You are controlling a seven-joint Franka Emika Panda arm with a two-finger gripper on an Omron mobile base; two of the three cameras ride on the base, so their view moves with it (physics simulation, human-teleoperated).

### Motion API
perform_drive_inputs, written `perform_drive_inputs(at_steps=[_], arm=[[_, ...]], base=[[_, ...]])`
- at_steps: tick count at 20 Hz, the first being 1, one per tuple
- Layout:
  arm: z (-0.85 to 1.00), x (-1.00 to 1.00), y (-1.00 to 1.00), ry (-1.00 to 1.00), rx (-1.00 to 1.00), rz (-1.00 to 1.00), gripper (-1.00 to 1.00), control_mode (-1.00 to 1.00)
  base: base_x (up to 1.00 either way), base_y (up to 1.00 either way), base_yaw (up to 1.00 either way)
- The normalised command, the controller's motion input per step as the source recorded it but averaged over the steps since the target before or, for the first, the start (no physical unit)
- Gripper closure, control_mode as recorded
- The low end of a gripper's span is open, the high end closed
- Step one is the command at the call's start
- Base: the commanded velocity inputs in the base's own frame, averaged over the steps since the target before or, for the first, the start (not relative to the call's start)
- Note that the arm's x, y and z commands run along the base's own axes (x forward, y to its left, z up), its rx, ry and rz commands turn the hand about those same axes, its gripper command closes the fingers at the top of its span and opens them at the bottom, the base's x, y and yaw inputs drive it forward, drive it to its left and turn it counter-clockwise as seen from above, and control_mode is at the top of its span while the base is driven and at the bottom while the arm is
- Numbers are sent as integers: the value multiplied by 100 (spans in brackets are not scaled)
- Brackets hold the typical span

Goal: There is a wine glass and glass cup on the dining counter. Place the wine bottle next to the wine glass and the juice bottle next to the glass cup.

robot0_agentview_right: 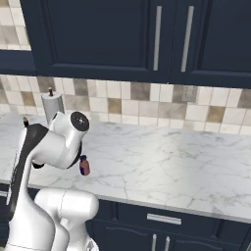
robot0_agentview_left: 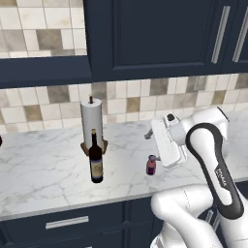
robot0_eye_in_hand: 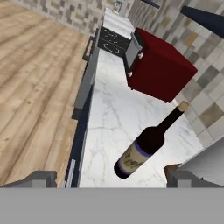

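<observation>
Marble counter [robot0_agentview_left: 43,164] under tiled wall: wine bottle [robot0_agentview_left: 96,162] upright at 9 o'clock of juice bottle [robot0_agentview_left: 151,165]. My gripper [robot0_eye_in_hand: 111,179] hangs spread wide, empty. I'd square up on the wine bottle's body, low, before closing.

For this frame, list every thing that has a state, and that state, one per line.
wine bottle: upright on the counter, corked, not held
juice bottle: upright on the counter, capped, not held
paper towel roll: upright on its wooden holder
gripper: open, holding nothing
upper cabinet doors: closed
drawer: closed
</observation>
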Motion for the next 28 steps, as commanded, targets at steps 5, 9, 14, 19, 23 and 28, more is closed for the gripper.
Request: perform_drive_inputs(at_steps=[5, 9, 14, 19, 23, 28], arm=[[-11, 16, 18, 0, 1, 0, -100, -100], [-18, 4, 20, 0, 8, 2, -100, -100], [-20, 11, 18, 4, 5, 7, -100, -100], [-18, 8, 13, 10, 6, 15, -100, -100], [-16, 17, 14, 13, 6, 13, -100, -100], [-8, 30, 19, 17, 17, 2, -100, -100]], base=[[0, 0, 0], [0, 0, 0], [0, 0, 0], [0, 0, 0], [0, 0, 0], [0, 0, 0]])
